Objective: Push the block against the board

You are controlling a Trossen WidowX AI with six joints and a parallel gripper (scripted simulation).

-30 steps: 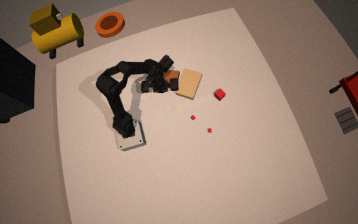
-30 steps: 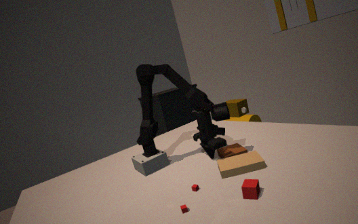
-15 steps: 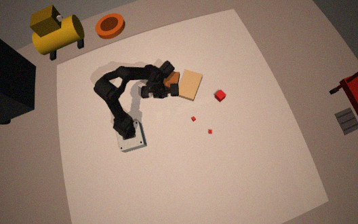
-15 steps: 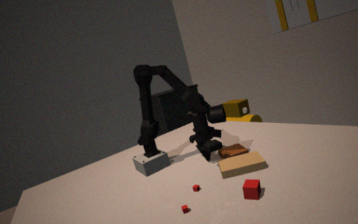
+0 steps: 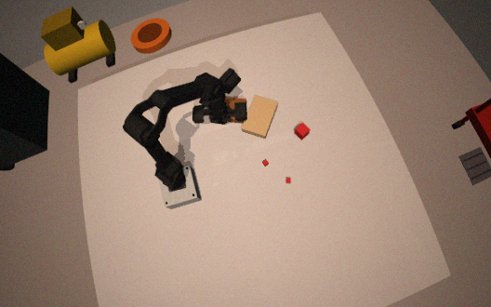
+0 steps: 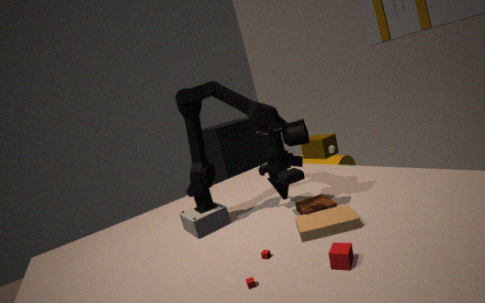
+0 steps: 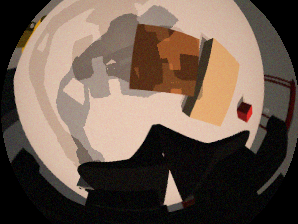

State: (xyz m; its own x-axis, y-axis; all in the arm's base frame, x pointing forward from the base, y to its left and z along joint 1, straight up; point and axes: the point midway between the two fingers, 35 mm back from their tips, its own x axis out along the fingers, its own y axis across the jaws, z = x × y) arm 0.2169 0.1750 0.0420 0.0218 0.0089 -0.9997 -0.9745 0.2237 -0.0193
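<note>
The square block (image 5: 239,100) (image 6: 316,204) (image 7: 167,60) is brown-orange with shadow patches. It lies flat beside a long side of the light tan board (image 5: 260,116) (image 6: 329,222) (image 7: 216,82). In the wrist view their facing sides are slightly askew, nearest toward the lower end, with a narrow wedge at the upper end; I cannot tell whether they touch. The board extends past the block at the lower end. My gripper (image 6: 285,197) (image 7: 156,128) is shut and empty, off the block on the arm-base side and seemingly above the table. In the top view the hand partly hides the block.
A red cube (image 5: 301,130) (image 6: 341,256) (image 7: 244,111) stands beyond the board's far side. Two tiny red cubes (image 5: 265,163) (image 5: 288,180) lie nearer the arm base (image 5: 181,197). An orange ring (image 5: 139,43) and a yellow cylinder (image 5: 76,52) are past the mat's edge.
</note>
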